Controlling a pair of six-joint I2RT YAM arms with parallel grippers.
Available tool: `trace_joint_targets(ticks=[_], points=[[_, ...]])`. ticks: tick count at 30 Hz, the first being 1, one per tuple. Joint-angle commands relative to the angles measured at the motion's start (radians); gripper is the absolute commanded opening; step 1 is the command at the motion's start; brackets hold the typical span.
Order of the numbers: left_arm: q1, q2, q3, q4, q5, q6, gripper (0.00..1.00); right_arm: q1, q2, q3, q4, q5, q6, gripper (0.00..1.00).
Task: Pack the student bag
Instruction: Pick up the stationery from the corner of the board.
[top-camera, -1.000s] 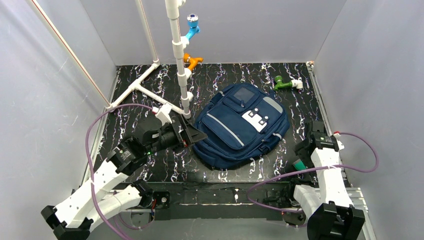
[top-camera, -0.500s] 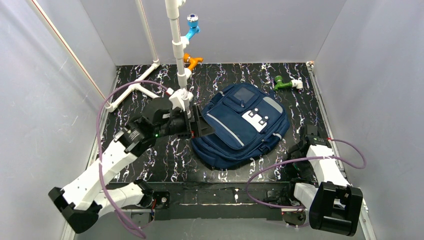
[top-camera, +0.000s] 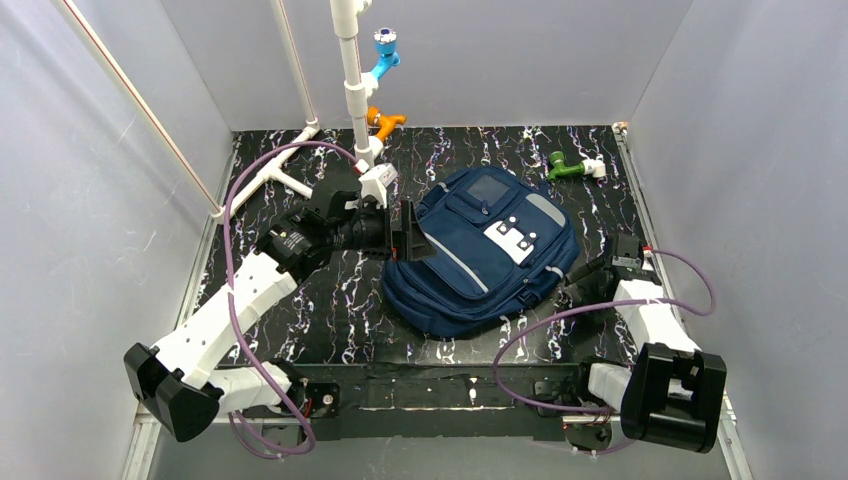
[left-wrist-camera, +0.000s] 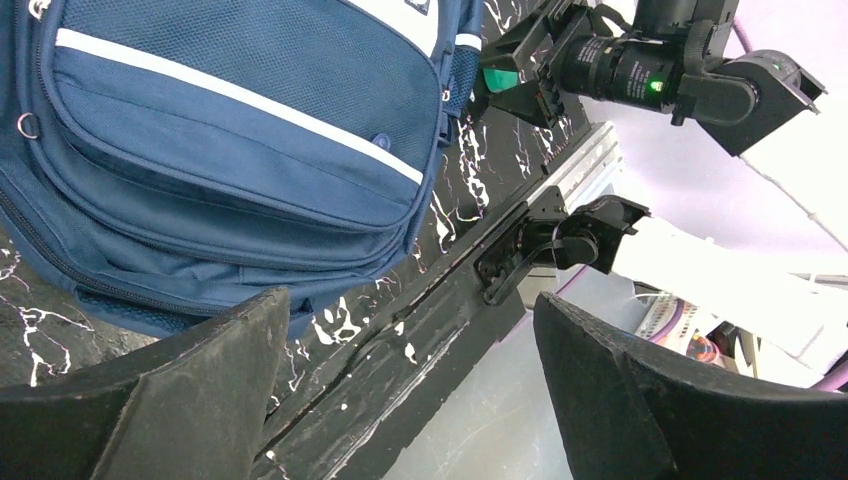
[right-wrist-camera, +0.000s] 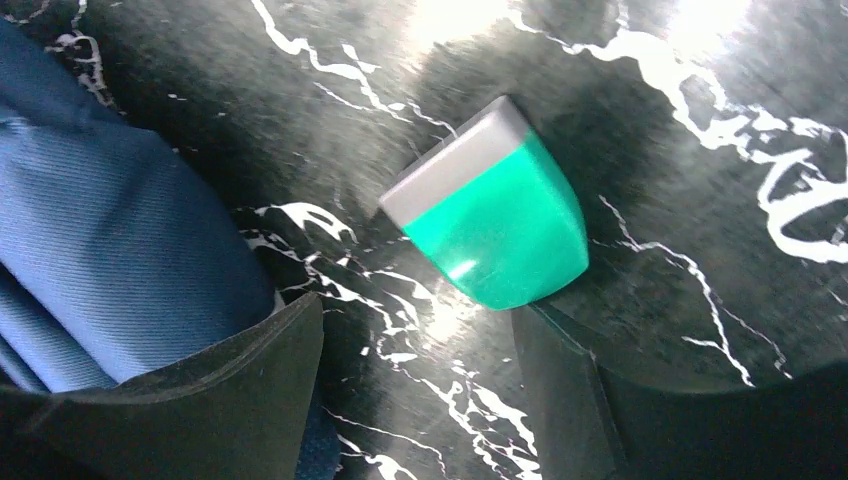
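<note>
The left arm has swung up from the 8 o'clock side of the bench (top-camera: 330, 310). A second ago the left tool (top-camera: 410, 232) was short of the student bag (top-camera: 480, 250). Now it sits at the bag's 9 o'clock edge with its jaws spread wide and nothing between them. From the overhead view I cannot tell whether a finger touches the fabric. The left wrist view looks along the front pocket from close in.

The bag has not moved. It lies flat, front up, just to the 3 o'clock side of the bench's middle, and its pockets look zipped.

There is a change on the right too. That arm has shifted only a little, and the right tool (right-wrist-camera: 415, 325) is still low over the bench at the bag's 4 o'clock corner. Its jaws stand either side of a green block (right-wrist-camera: 490, 230) with a pale grey cap, which lies on the marbled surface just beside the bag. The jaws have begun to narrow but have not clamped. A clear gap remains on the bag side, and the other finger is at the block's edge.

My judgement is that the pick of the first item is under way while the left arm readies to hold or open the bag. Nothing looks packed yet, and no opening is visible for the block to go into.
</note>
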Motion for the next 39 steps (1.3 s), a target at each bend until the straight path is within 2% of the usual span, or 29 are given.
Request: trace_joint_targets(ticks=[1, 3, 4, 5, 6, 9, 14, 17, 19, 26, 31, 33, 37, 39], points=[[0.03, 0.011, 0.031, 0.004, 0.047, 0.044, 0.9, -0.002, 0.062, 0.071, 0.089, -0.024, -0.098, 0.76], [0.041, 0.016, 0.031, 0.005, 0.057, 0.044, 0.9, -0.001, 0.097, 0.126, -0.022, 0.078, -0.078, 0.79], [0.045, 0.018, 0.032, 0.005, 0.062, 0.043, 0.9, -0.003, 0.106, 0.146, -0.097, 0.174, -0.047, 0.92], [0.047, 0.018, 0.032, 0.005, 0.065, 0.042, 0.9, -0.013, 0.109, 0.154, -0.115, 0.209, -0.029, 0.98], [0.048, 0.019, 0.032, 0.006, 0.068, 0.041, 0.9, -0.03, 0.107, 0.152, -0.116, 0.218, -0.027, 0.98], [0.051, 0.024, 0.034, 0.01, 0.077, 0.034, 0.9, -0.07, 0.109, 0.139, -0.098, 0.204, -0.015, 0.98], [0.054, 0.024, 0.029, 0.018, 0.096, 0.023, 0.9, -0.078, 0.217, 0.204, -0.064, 0.194, -0.2, 0.98], [0.057, 0.022, 0.022, 0.024, 0.107, 0.019, 0.9, -0.076, 0.28, 0.224, -0.024, 0.121, -0.283, 0.97], [0.058, 0.022, 0.017, 0.03, 0.114, 0.016, 0.9, -0.076, 0.295, 0.214, -0.001, 0.074, -0.295, 0.93], [0.065, 0.02, 0.006, 0.048, 0.143, 0.002, 0.91, -0.075, 0.305, 0.193, 0.003, 0.061, -0.312, 0.86], [0.075, 0.01, 0.002, 0.039, 0.143, 0.003, 0.94, -0.075, 0.313, 0.204, 0.006, 0.092, -0.323, 0.69], [0.078, 0.004, 0.001, 0.033, 0.14, 0.002, 0.98, -0.075, 0.31, 0.211, 0.005, 0.11, -0.342, 0.56], [0.081, -0.024, -0.01, 0.026, 0.123, -0.008, 0.98, -0.075, 0.265, 0.232, 0.01, 0.124, -0.385, 0.18], [0.081, -0.034, -0.018, 0.026, 0.121, -0.022, 0.98, -0.071, 0.231, 0.256, 0.002, 0.125, -0.405, 0.1]])
